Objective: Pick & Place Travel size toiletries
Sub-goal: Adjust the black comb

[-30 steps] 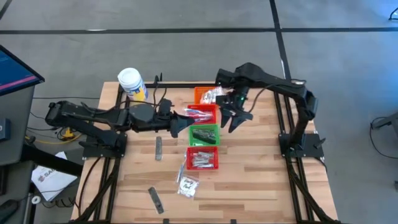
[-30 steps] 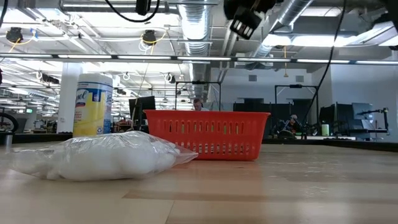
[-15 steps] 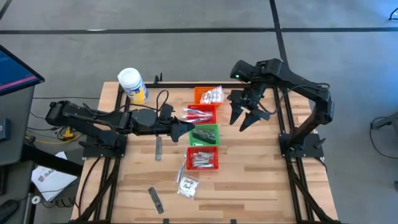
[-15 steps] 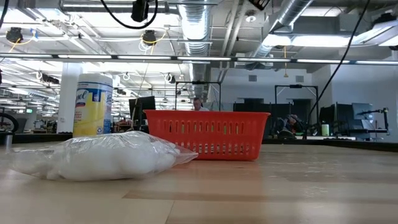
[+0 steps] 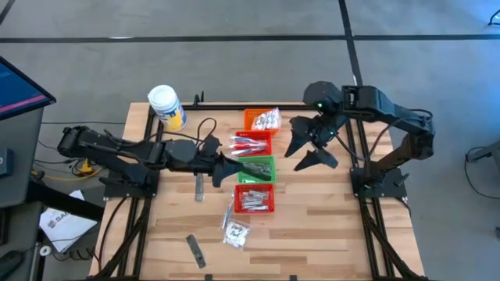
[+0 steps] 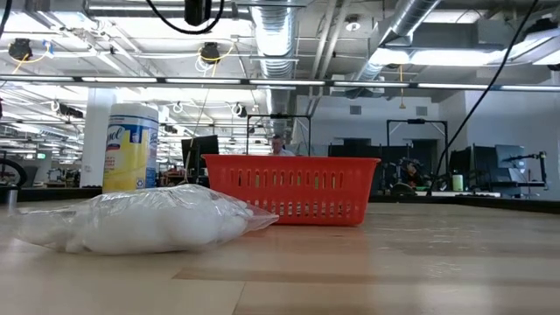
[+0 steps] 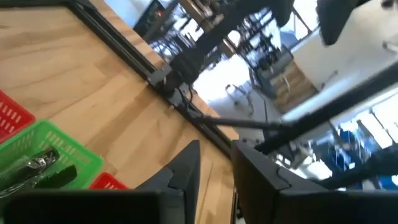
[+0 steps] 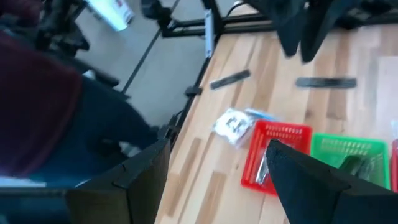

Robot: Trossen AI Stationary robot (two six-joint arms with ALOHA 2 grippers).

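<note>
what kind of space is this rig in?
Likely an open robotics lab or workshop: bare ceiling ducts, rows of monitor desks beyond the table, and concrete floor around it.

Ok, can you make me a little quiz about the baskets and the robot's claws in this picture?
1. True or false: the green basket sits between two red baskets.
2. Which gripper has its fingers spread wide? A) left gripper B) right gripper
3. Fill in: the white jar with the yellow label stands near the table's far ____ corner, as seen from above.

Key: 1 true; 2 B; 3 left.
</note>
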